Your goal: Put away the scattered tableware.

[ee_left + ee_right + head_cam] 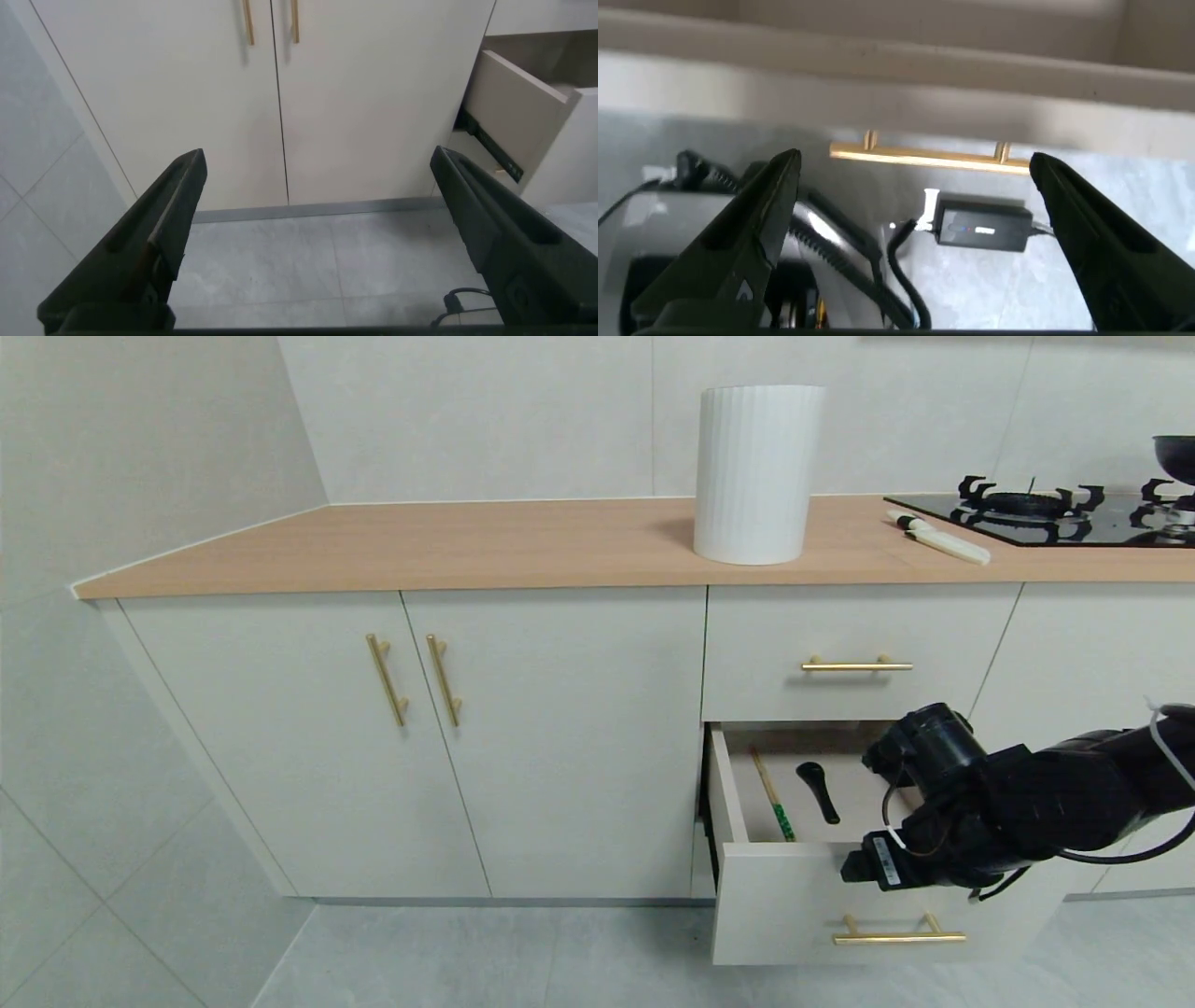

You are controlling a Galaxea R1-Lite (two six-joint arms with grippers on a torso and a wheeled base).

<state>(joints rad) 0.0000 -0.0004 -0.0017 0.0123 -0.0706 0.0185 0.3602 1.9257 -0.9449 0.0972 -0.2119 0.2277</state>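
The lower drawer (794,905) stands pulled out. Inside it lie a pair of wooden chopsticks with green ends (773,795) and a black spoon (819,791). A white utensil (938,537) rests on the wooden counter next to the stove. My right gripper (873,868) hangs over the drawer's front edge, open and holding nothing. In the right wrist view, that gripper (915,166) looks down past the drawer front at its gold handle (929,157). My left gripper (316,159) is open and empty, low near the floor, facing the cabinet doors, with the open drawer (523,89) off to one side.
A tall white ribbed container (756,474) stands on the counter (420,546). A black gas stove (1055,513) is at the far right. The upper drawer (854,653) is closed above the open one. Double cabinet doors with gold handles (415,677) are closed. Grey tiled floor lies below.
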